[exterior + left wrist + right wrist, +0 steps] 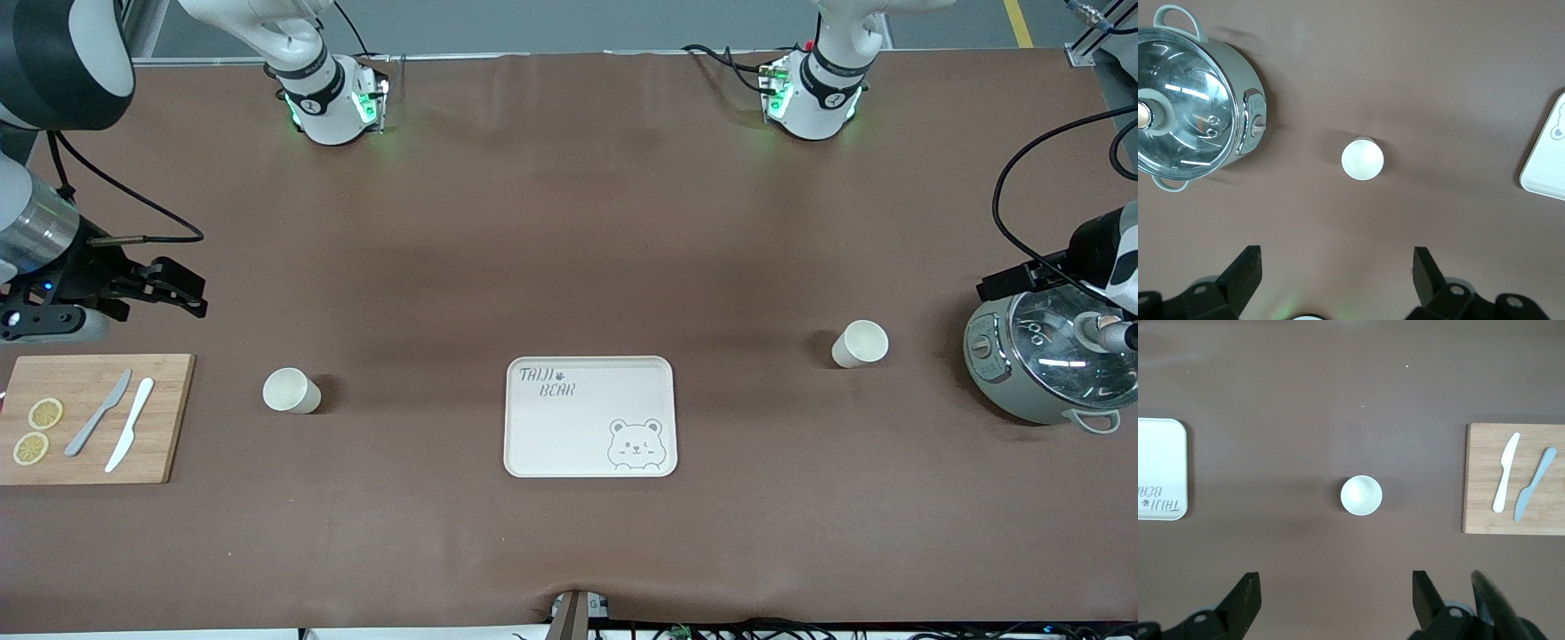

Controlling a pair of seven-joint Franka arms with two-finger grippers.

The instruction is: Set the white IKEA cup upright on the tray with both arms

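1. White cups are seen upright, one (291, 390) toward the right arm's end of the desk (569, 222), one (860, 343) toward the left arm's.
2. Right gripper (1331, 603) and left gripper (1337, 280) each hover above a cup, fingers apart.
3. Tray (590, 417) lies between the cups, bare; cutting board (89, 418) and pot (1049, 366) flank the ends, nothing obstructing.

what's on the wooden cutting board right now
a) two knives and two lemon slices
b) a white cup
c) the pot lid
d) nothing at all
a: the wooden cutting board at the right arm's end of the table carries a grey knife, a white knife and two lemon slices, while both white cups stand on the bare table.
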